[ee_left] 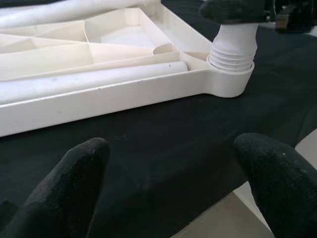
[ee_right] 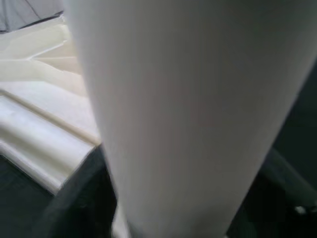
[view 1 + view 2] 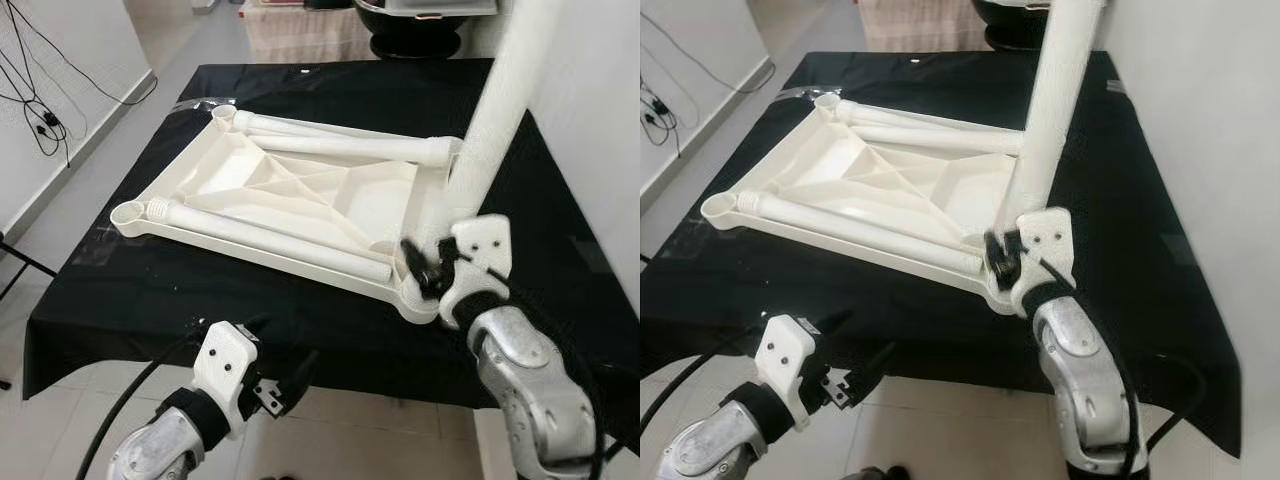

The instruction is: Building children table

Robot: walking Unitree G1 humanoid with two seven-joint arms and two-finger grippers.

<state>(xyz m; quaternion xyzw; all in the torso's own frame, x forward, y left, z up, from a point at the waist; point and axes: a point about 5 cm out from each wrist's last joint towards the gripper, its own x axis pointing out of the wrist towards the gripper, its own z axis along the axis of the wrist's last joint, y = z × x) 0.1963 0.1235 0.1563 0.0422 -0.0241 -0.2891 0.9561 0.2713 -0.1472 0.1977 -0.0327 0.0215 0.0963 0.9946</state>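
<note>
An upturned tabletop [image 3: 290,195] lies on the black table [image 3: 150,290]. One leg [image 3: 490,110] stands screwed into its near right corner, clasped by the right gripper [image 3: 425,265]. Three legs [image 3: 330,145] lie loose. The left gripper [image 3: 285,385] hangs spread and empty.

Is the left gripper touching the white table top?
Apart. In the left wrist view, bare black cloth lies between the left gripper fingers and the white table top.
</note>
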